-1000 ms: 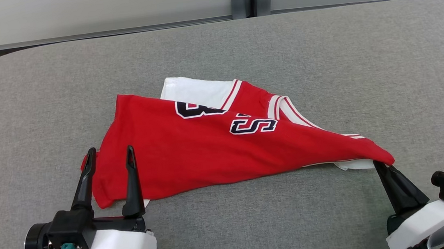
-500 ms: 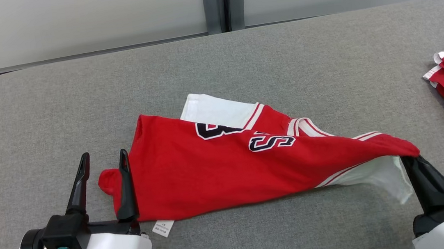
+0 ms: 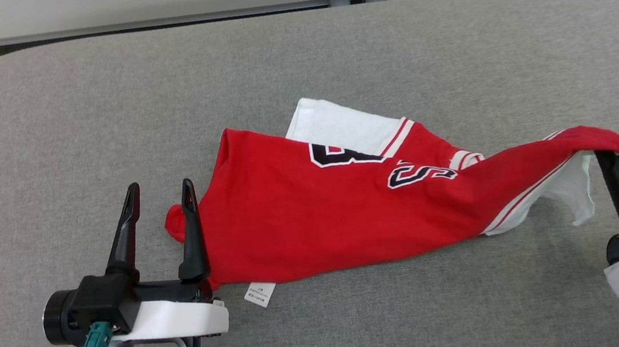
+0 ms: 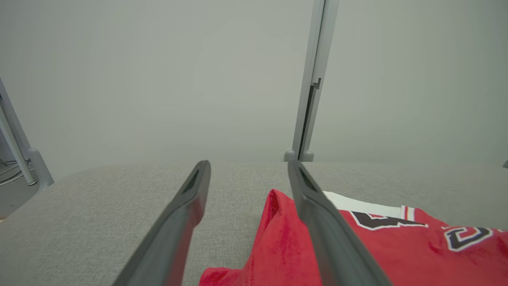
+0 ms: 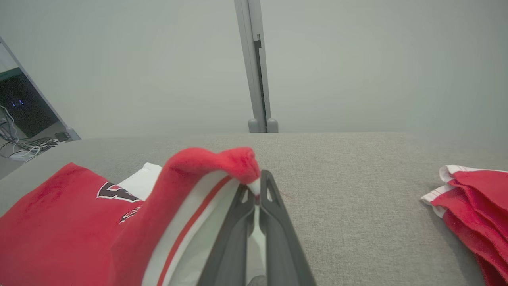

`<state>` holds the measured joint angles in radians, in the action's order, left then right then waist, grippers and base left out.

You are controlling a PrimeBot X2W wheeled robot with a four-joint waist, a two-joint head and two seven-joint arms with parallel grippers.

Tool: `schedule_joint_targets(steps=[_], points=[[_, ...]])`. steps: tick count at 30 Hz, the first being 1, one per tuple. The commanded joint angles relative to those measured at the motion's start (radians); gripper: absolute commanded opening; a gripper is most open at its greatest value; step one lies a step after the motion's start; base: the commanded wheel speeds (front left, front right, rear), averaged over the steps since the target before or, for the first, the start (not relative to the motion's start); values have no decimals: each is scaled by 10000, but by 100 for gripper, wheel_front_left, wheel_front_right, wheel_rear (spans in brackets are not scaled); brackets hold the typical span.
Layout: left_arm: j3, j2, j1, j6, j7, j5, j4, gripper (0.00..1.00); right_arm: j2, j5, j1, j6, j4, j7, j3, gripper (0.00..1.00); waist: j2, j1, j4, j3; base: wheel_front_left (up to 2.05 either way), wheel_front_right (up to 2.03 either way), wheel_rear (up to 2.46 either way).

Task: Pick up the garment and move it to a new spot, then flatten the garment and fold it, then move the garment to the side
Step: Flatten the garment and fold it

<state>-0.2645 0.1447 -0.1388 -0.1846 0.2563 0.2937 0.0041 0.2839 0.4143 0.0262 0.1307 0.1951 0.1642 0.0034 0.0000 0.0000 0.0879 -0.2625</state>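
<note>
Though rumpled, red garment point(image 3: 314, 219) (white-trimmed).

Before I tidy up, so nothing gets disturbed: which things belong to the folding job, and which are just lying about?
Job: red jersey; right tool, shut on its corner; left tool, open at its edge.
Lying about: red garment pile; grey post.

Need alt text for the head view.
The right gripper pinches one corner of a red jersey, holding it raised off a grey table. The left gripper is open at the jersey's other end.
</note>
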Motion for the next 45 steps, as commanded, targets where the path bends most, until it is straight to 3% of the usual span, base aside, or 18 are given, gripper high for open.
schedule_joint_targets(steps=[1,7,18,20,21,22,27,32,45], points=[[26,15,-168,32,46,-28,23,100,93,83,193,0,-91,-12,-54,0,0,0,416,-459,0,0,0],[29,-239,-545,111,87,-101,160,100,596,425,1584,0,-1218,-69,-73,0,0,0,836,-1295,0,0,0],[192,-552,-1089,428,94,-428,256,100,1170,1178,4474,0,-4766,-911,922,0,0,0,966,-1896,0,0,0],[220,-595,-1136,477,95,-485,303,100,1189,1260,4758,0,-5228,-1175,1213,49,0,0,923,-1884,0,0,0],[248,-611,-1141,500,95,-508,326,100,1186,1328,4829,0,-5404,-1298,1372,87,0,0,890,-1857,0,0,0],[275,-624,-1128,496,95,-549,347,100,1182,1354,4879,0,-5554,-1441,1528,100,0,0,844,-1819,0,0,0],[512,-661,-840,560,96,-667,525,100,1324,1268,4554,0,-5482,-2819,2026,100,0,0,519,-1385,0,0,0],[695,-553,-558,629,95,-760,656,100,1294,840,3815,0,-4707,-3533,1735,100,0,0,240,-881,0,0,0],[995,-134,716,682,95,-660,1154,100,153,-373,659,0,-2248,-2703,536,100,0,0,-191,518,0,0,0]])
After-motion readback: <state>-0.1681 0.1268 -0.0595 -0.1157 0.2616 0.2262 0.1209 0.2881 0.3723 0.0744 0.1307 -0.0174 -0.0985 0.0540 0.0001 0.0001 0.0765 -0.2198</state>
